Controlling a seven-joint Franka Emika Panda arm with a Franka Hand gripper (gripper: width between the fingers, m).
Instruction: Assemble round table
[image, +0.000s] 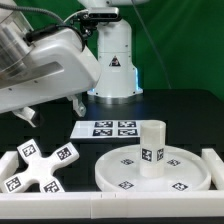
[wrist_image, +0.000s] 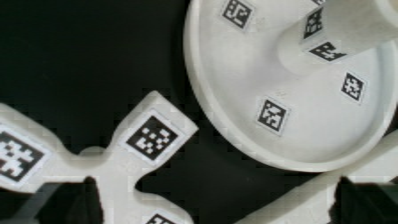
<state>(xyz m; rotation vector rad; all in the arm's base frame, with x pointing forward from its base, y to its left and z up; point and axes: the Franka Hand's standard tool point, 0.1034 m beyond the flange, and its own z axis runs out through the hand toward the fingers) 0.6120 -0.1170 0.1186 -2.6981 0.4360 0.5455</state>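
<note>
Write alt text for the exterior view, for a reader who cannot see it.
A short cylindrical leg stands upright in the middle of a round disc on a black table. On the exterior view's left lies the cross-shaped base, apart from the disc, with the robot arm above it and the marker board farther back.

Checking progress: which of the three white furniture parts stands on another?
The short leg: it stands upright on the round disc; the cross base lies apart beside it.
</note>
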